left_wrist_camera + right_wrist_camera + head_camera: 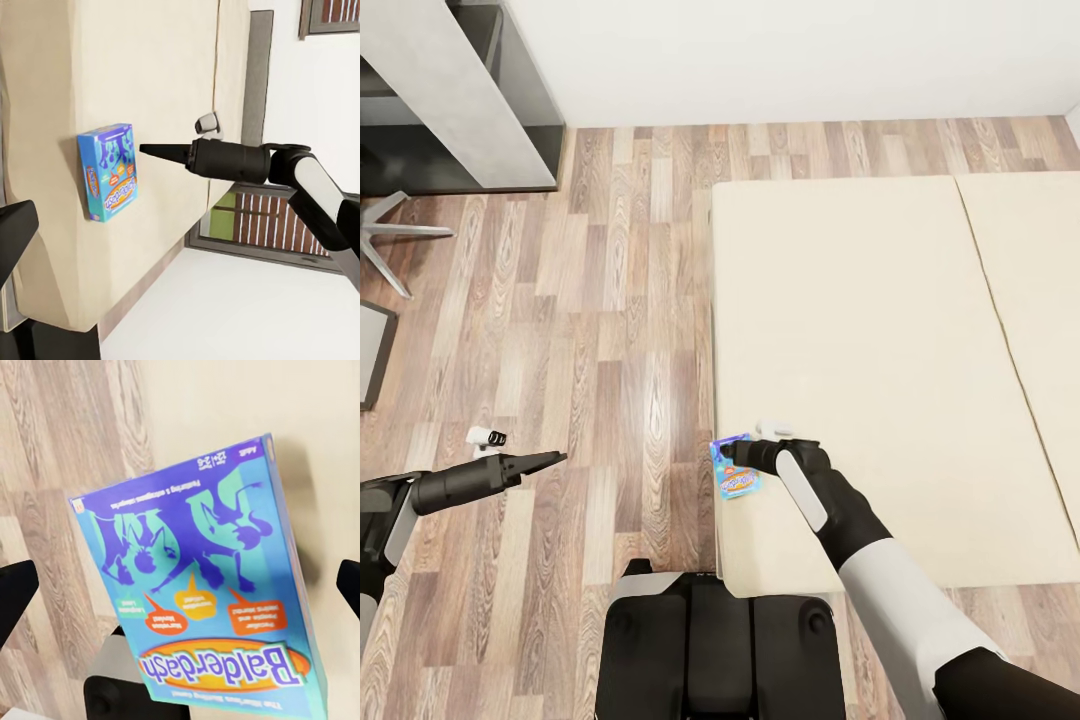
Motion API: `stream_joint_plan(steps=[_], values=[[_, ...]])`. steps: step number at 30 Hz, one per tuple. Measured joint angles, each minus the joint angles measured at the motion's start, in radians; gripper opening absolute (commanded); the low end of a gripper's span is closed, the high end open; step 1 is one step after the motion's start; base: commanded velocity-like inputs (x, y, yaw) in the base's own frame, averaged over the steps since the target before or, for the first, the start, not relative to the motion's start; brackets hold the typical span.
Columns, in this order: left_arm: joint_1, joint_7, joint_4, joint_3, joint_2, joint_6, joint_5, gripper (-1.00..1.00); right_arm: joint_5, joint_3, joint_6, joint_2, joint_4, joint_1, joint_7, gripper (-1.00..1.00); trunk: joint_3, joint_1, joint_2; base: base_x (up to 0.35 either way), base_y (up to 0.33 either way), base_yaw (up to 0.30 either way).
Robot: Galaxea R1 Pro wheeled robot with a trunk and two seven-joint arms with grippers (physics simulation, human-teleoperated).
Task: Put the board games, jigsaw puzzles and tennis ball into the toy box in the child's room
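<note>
Reaching right gripper over blue game box at bed edge, fingers apart either side, ready to clamp. Left gripper idle at nine o'clock, fingers wide apart.

The board game is bright blue with purple cartoon figures, small green, yellow and orange speech bubbles, and an orange oval bearing blue lettering. The bed shows a plain beige mattress. The floor is brown wood plank with grey streaks. At ten o'clock, the bench is mottled light grey. The wall is white.
</note>
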Motion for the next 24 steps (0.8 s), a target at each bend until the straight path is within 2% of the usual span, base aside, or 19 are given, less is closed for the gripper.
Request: stream_joint_plan(steps=[8,15,24], values=[[0.0,0.0,0.001,0.0,0.0,-0.001,-0.001,1.0,-0.001,-0.001,0.011,-0.002,-0.061,0.016,-0.001,1.0,0.0,0.0,0.0,0.0,0.0,0.0],[0.001,0.0,0.005,0.0,0.001,-0.004,-0.002,1.0,0.002,-0.006,0.041,-0.008,-0.235,0.116,-0.003,1.0,0.007,0.0,0.0,0.0,0.0,0.0],[0.002,0.0,0.01,0.0,0.0,-0.008,-0.004,1.0,0.004,-0.007,0.068,-0.017,-0.322,0.182,-0.005,1.0,0.022,0.0,0.0,0.0,0.0,0.0]])
